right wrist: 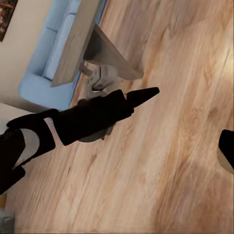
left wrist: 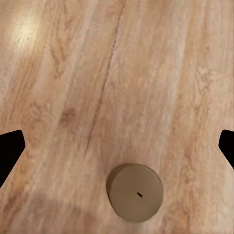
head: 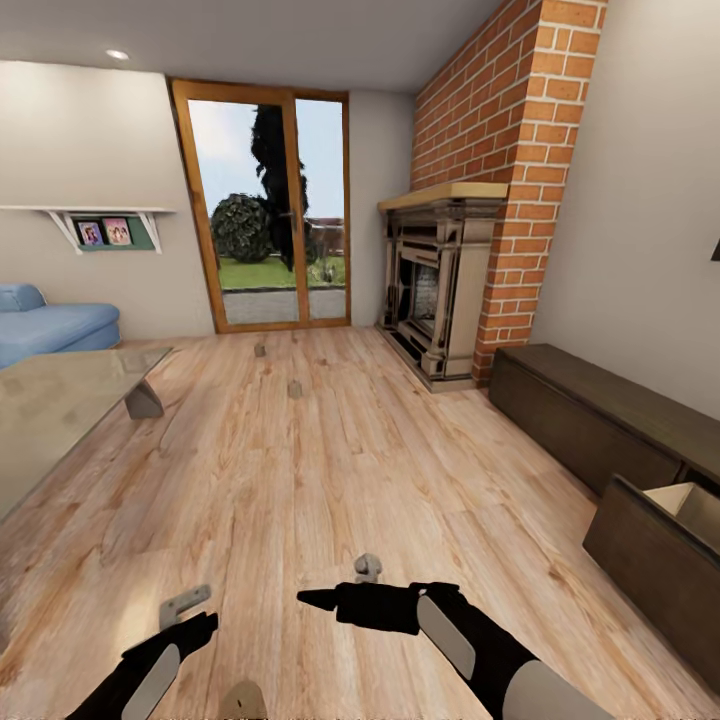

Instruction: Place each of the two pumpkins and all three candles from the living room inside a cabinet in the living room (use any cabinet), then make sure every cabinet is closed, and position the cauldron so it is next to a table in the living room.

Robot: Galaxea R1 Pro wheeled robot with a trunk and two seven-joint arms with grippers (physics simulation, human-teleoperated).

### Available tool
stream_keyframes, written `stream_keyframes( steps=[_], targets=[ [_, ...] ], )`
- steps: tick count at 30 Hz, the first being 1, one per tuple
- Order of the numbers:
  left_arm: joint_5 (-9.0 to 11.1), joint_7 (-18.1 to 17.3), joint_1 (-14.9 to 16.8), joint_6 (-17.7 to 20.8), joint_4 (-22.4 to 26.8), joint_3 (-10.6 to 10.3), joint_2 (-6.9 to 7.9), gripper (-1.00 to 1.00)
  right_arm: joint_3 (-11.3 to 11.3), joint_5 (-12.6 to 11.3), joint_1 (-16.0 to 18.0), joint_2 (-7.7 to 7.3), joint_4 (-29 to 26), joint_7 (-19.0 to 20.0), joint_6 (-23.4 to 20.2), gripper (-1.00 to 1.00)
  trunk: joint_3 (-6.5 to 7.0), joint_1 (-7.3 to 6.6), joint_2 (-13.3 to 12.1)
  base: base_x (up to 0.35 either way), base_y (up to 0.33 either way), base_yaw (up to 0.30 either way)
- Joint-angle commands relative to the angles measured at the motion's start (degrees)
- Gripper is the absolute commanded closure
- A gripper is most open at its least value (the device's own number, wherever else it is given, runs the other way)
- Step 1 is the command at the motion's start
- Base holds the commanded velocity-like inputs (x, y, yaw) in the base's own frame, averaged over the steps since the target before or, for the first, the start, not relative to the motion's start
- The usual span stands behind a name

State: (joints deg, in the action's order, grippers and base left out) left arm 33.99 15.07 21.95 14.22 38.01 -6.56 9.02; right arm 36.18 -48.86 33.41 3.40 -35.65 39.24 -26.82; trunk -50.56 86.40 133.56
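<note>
Wooden floor (head: 330, 470): a candle (left wrist: 135, 192) lies under the wide-open left gripper (left wrist: 117, 146); right gripper (head: 310, 600) state unclear.

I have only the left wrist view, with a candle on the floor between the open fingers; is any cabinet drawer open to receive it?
Observer: Yes. In the head view, one drawer of the cabinet stands pulled out, on the robot's right.
Operator: Is anything else lying about?
Observer: One small tan thing and a second one lie farther off, toward the glass door; they are too small to identify.
Operator: And where is the table?
Observer: The table stands ahead on the left, in front of a blue sofa.
</note>
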Motion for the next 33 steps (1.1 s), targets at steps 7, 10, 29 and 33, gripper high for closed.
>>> stream_keyframes(
  steps=[7, 10, 29, 33],
  targets=[
    [0.5, 0.6, 0.0, -2.8, -2.0, -0.7, -0.18, -1.00, 0.1, -1.8, 0.1, -2.68, 0.0, 7.3, -2.2, -1.00, -1.32, 1.53, 2.8, 0.000, 0.000, 0.000],
    [0.5, 0.6, 0.0, -3.0, -2.1, -0.7, -0.21, -1.00, 0.1, -1.9, 0.1, -3.10, 0.0, 9.2, -2.9, -1.00, -1.86, 2.19, 4.1, 0.000, 0.000, 0.000],
    [-1.4, 0.5, 0.0, -3.2, -3.4, -3.7, -3.63, -1.00, 0.3, -1.9, 0.0, -7.09, -12.3, 10.2, -7.3, -1.00, -5.48, 5.40, 9.7, 0.000, 0.000, 0.000],
    [-1.7, 0.4, 0.0, -3.2, -3.5, -4.6, -4.04, -1.00, 0.3, -1.7, 0.0, -7.15, -12.3, 10.2, -7.3, -1.00, -6.36, 5.50, 9.8, 0.000, 0.000, 0.000]
  ],
)
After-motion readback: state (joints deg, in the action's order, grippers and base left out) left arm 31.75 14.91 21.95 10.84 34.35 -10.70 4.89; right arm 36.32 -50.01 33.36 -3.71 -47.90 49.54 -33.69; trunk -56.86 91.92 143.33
